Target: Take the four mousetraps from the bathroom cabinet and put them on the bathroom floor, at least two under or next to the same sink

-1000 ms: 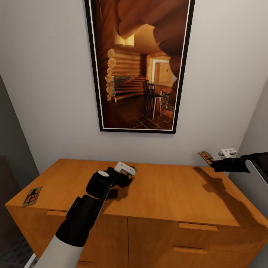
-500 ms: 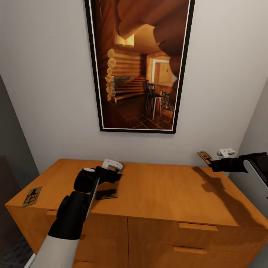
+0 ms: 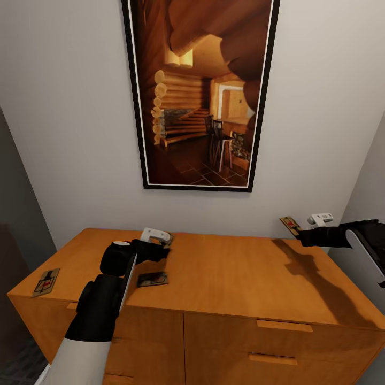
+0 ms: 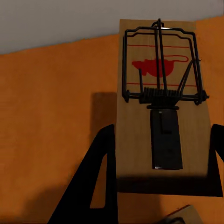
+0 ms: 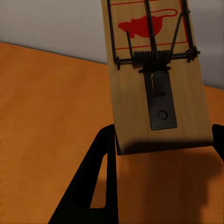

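My left pincer [image 3: 162,238] hovers low over the orange wooden desk [image 3: 235,278], its jaws closed on the short end of a mousetrap [image 4: 161,102], which juts out ahead of the fingers. My right pincer [image 3: 301,231] hangs off to the far side, above the desk's edge, clamped the same way on a second mousetrap [image 3: 290,224]. A third trap [image 3: 152,279] lies flat on the desk just behind and below my left pincer; a fourth trap [image 3: 45,282] rests well away at the desk's front left corner. I judge this the collecting step, with two traps in hand. Next I should carry both to the bathroom floor by the sink, then return.
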{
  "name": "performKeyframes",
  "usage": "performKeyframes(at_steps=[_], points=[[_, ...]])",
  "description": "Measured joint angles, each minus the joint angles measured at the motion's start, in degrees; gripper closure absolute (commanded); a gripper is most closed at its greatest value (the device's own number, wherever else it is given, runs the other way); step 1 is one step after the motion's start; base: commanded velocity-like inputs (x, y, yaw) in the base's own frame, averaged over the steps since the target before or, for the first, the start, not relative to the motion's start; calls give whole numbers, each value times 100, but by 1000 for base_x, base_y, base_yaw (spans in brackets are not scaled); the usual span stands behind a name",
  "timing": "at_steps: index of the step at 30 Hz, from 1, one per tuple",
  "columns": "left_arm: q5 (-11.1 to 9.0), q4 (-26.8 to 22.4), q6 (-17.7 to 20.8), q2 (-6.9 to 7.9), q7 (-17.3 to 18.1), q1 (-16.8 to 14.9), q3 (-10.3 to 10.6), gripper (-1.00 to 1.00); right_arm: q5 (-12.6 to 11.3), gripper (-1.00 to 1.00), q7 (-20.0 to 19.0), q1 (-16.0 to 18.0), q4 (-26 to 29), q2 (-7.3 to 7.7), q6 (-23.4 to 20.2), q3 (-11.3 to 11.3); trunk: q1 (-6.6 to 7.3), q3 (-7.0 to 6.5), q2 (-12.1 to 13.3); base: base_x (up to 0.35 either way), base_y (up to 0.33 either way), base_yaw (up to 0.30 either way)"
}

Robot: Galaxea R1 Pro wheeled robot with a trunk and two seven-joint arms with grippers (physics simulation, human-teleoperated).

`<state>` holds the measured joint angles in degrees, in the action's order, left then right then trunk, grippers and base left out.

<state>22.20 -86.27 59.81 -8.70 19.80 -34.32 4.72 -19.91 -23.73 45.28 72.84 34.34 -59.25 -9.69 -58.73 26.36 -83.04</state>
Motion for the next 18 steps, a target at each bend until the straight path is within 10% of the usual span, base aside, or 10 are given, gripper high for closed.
performKeyframes(at_steps=[5,18], points=[[-3,-6,0,7,-4,0,-371,100,-1,100,-9,0,0,-2,-3,1,0,0,0,0,0,0],[-11,-15,1,16,-7,0,-461,100,-4,100,-15,0,0,-46,-16,1,0,0,0,0,0,0]])
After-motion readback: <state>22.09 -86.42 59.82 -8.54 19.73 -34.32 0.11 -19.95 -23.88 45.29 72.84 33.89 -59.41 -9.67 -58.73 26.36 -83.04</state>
